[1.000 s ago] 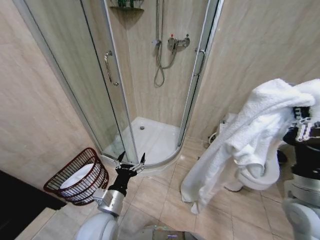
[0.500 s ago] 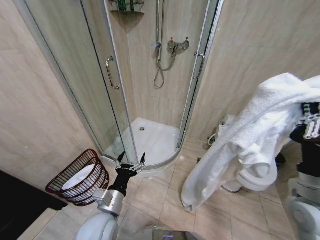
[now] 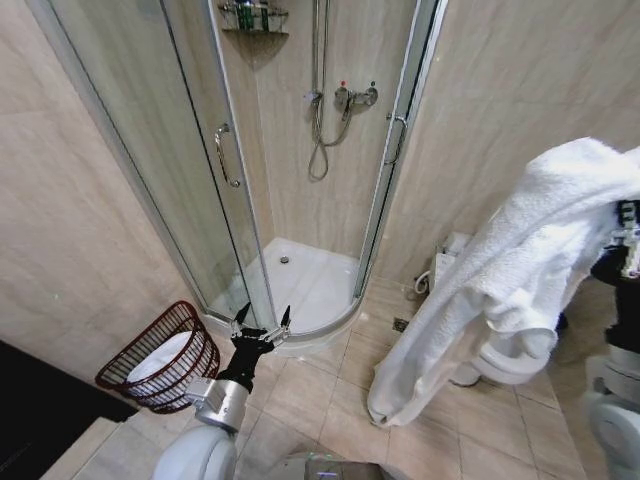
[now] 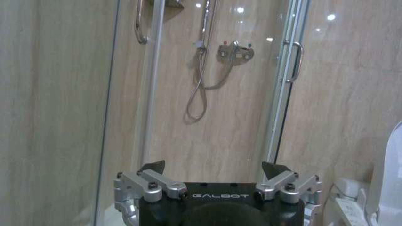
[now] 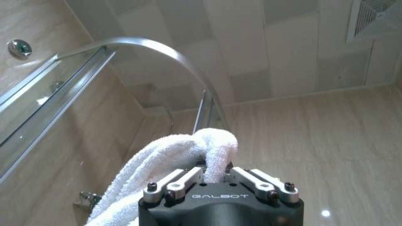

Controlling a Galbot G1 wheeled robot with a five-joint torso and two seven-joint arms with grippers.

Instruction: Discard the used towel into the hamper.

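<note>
Towel (image 3: 500, 290), white and bulky, hangs from the right hand (image 5: 217, 181), whose fingers are clamped on a fold of it at the top; the cloth drapes down in front of the toilet (image 3: 510, 360), its lowest corner near the floor tiles but, as far as I can tell, clear of them. Compared with a second ago the whole head view has slid a little, so the camera has moved: the hamper (image 3: 160, 357) sits slightly nearer the middle of that view, and the towel rides farther toward the right edge and a touch higher. The hamper rests on the floor just beside the shower door (image 3: 215, 170), well apart from the towel, with something white already inside. The left hand (image 3: 262, 322) hovers with its fingers spread wide and empty, just beside the hamper. I judge the carry is under way, with the drop not yet done.
</note>
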